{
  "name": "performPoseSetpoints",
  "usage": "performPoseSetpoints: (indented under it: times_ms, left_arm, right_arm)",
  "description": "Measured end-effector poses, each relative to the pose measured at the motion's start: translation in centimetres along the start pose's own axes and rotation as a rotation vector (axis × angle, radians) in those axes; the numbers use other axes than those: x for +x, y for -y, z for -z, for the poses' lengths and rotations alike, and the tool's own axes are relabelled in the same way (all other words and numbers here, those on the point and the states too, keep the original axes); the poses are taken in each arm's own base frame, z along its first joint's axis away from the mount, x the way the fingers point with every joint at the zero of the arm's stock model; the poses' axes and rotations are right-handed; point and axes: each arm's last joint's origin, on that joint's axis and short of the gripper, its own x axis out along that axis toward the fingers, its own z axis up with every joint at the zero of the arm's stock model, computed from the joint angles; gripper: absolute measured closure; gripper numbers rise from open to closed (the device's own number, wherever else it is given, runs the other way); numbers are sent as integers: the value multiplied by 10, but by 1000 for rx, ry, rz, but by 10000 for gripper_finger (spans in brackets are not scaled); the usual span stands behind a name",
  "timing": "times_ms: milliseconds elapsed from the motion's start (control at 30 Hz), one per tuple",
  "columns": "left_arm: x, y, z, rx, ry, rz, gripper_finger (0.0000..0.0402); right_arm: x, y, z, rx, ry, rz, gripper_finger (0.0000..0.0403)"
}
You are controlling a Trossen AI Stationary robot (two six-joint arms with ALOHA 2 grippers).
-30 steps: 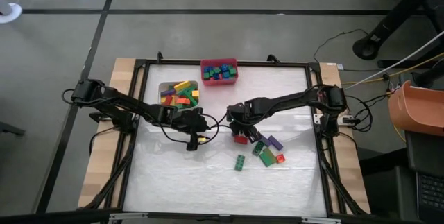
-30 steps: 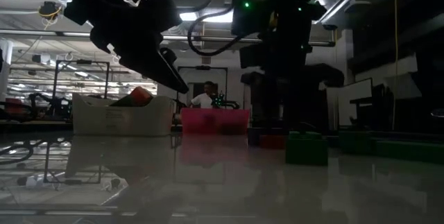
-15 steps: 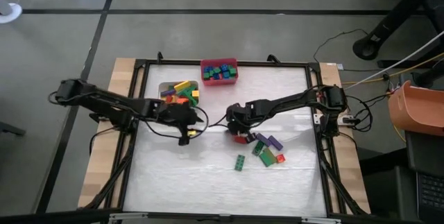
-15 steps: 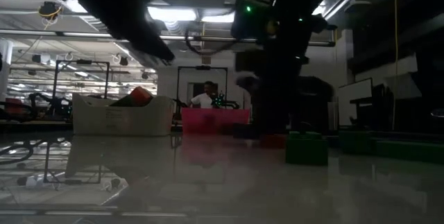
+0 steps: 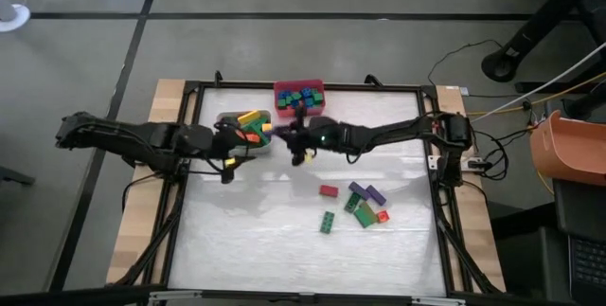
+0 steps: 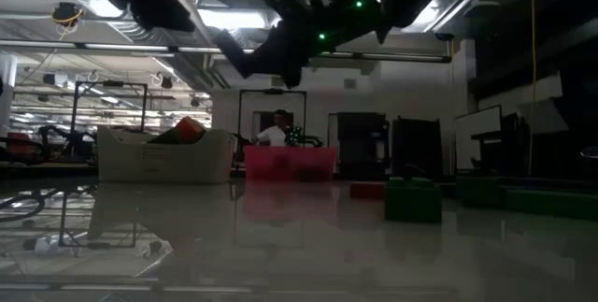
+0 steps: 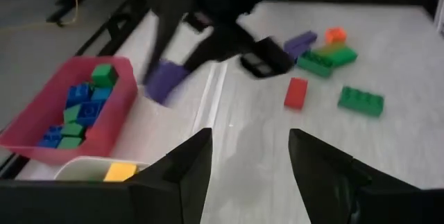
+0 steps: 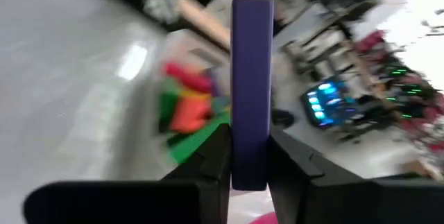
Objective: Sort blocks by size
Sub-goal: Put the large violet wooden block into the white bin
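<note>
Blocks get sorted by size: the right end effector (image 5: 301, 152) is clamped on a purple block (image 8: 250, 92), lifted over the far desk (image 5: 284, 240) between the white bin (image 5: 225, 119) and red bin (image 5: 299, 86), presumably for dropping. The left end effector (image 5: 227, 159), fingers apart, waits beside the white bin. Loose blocks (image 5: 354, 204) lie right of centre.

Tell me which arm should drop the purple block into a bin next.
Right. The right gripper is shut on the purple block, lifted near both bins. The left gripper is open and empty beside the white bin.
</note>
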Motion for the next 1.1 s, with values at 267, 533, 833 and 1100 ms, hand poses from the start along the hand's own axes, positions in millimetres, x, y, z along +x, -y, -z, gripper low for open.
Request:
performPoseSetpoints:
  times_ms: [267,533,833,1100]
  left_arm:
    - [-12,-4,-2,-14,53,5,225]
    - [-11,-3,-3,-2,53,5,225]
    - [-11,-3,-3,-2,53,5,225]
    - [-11,-3,1,8,20,2,225]
  right_arm:
    - [5,32,17,134,32,82,330]
    - [34,17,30,178,138,140,334]
    - [82,0,40,170,131,93,314]
    - [95,-4,49,158,42,50,301]
